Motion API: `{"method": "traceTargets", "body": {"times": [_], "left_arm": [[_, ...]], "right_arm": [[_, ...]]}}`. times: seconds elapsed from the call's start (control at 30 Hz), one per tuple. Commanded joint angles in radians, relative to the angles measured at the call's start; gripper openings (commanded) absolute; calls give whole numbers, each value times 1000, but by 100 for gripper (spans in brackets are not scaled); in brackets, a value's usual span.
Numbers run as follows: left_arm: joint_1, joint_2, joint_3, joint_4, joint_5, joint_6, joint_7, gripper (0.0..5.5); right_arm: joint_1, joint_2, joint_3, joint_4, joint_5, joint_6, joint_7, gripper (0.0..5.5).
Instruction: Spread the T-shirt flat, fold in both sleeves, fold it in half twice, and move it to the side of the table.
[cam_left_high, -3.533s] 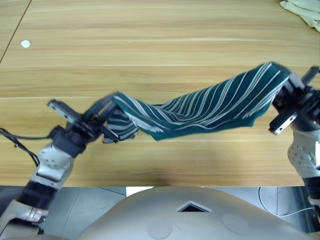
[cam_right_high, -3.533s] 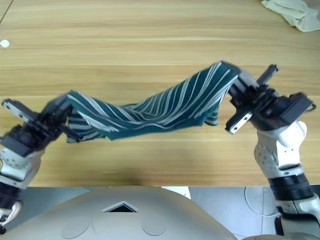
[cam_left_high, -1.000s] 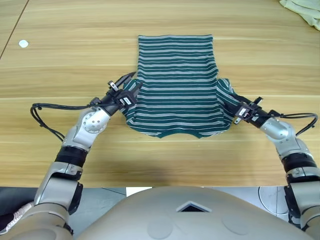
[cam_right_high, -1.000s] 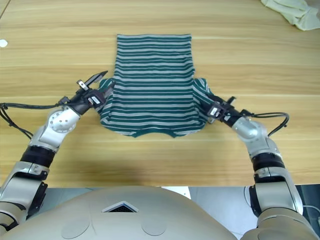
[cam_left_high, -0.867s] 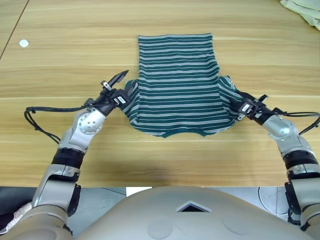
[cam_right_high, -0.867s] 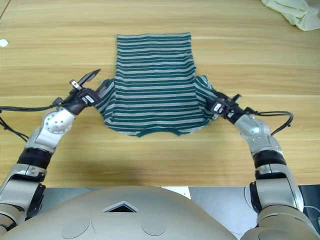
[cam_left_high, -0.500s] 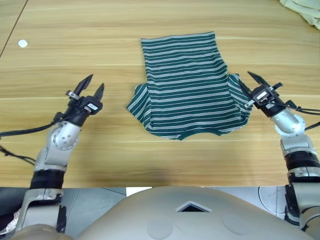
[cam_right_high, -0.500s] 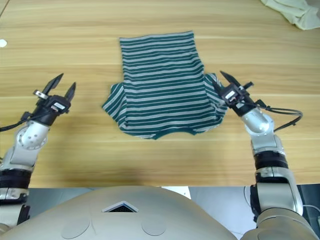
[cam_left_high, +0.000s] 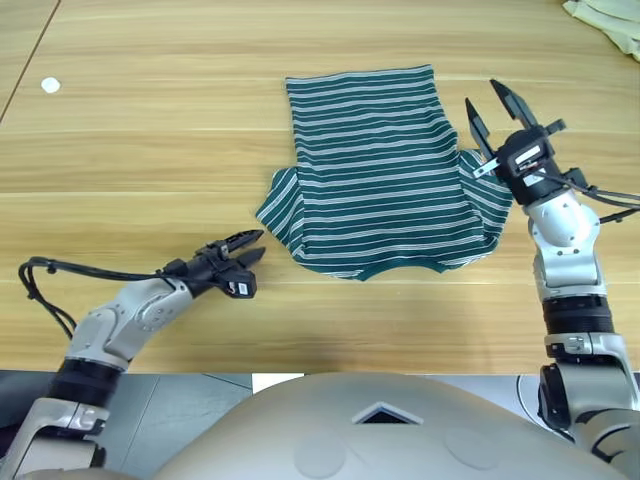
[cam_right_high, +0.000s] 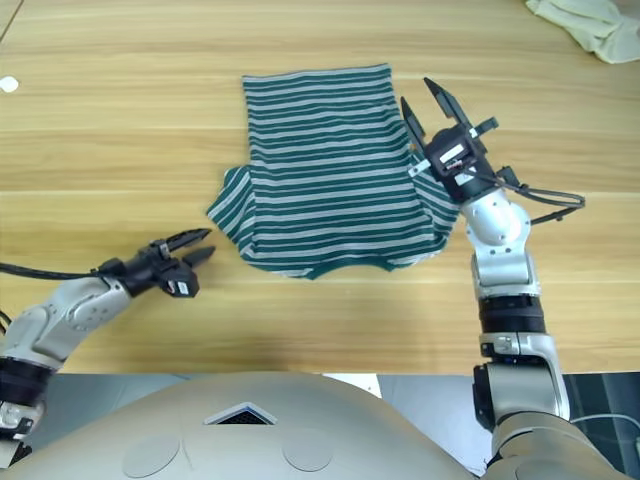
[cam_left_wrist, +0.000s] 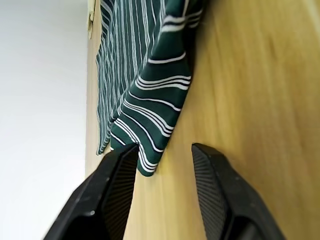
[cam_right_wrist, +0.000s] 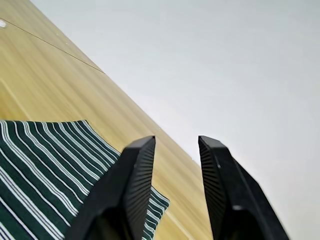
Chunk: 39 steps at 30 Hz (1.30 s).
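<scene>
Green-and-white striped T-shirt spread on the wooden table, left gripper low beside its left sleeve, jaws narrowly apart, right gripper raised over the right sleeve, jaws wide

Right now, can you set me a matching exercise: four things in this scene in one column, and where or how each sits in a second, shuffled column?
Things:
1. green-and-white striped T-shirt
2. left hand
3. right hand
4. pale crumpled cloth

Places and states:
A. open, by the shirt's right sleeve
B. at the far right corner of the wooden table
C. lying mid-table, hem away from the robot
D. open, low, pointing at the left sleeve's tip

Pairs: 1-C, 2-D, 3-A, 4-B.
</scene>
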Motion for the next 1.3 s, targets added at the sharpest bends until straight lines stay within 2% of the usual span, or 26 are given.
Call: {"method": "traceTargets", "body": {"times": [0.03,0.23,0.73,0.87,1.03,1.23,1.3], "left_arm": [[-63,0,-72,81,117,35,10,199],[-169,-17,-164,194,243,104,94,199],[-219,-17,-267,251,246,124,141,199],[-215,-9,-277,248,234,123,132,124],[-225,-2,-291,265,245,144,131,57],[-227,2,-298,262,243,152,135,1],[-221,2,-290,255,231,147,149,1]], "right_arm": [[-1,-11,-17,49,-29,-25,-4,158],[-14,-13,-20,156,-84,-76,-37,158],[-15,-6,-22,240,-123,-138,-76,158],[-14,-8,-23,242,-122,-141,-80,161],[-5,-8,-26,235,-120,-142,-81,161],[-3,-7,-27,231,-117,-140,-78,161],[-3,-6,-27,233,-117,-140,-79,161]]}}
